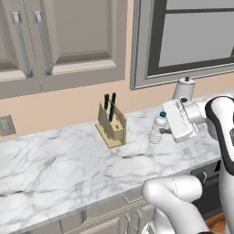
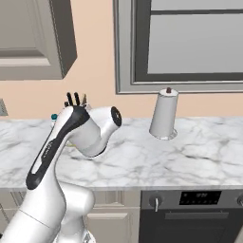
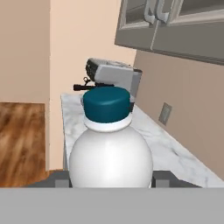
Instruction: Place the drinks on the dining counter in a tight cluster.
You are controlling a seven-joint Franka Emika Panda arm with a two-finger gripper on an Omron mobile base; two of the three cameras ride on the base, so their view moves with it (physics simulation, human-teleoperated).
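A small white water bottle point(image 1: 157, 130) with a teal cap, one of the drinks, is upright over the marble counter point(image 1: 59, 160) under the wall cabinets. My gripper point(image 1: 165, 131) reaches it from the right and is shut on its body. In the hand view the bottle point(image 3: 111, 148) is close up in the centre, with a dark fingertip point(image 3: 60, 178) on each side of its base and my gripper point(image 3: 111, 180) clamped around it. In the right base view only its teal cap point(image 2: 54, 116) peeks out behind my arm. The dining counter is out of view.
A wooden knife block point(image 1: 111, 123) stands just left of the bottle. A paper towel roll point(image 1: 184, 88) point(image 2: 164, 115) stands to the right under the window. An oven front point(image 2: 199, 209) sits below the counter. A coffee machine point(image 3: 113, 75) stands at the counter's far end.
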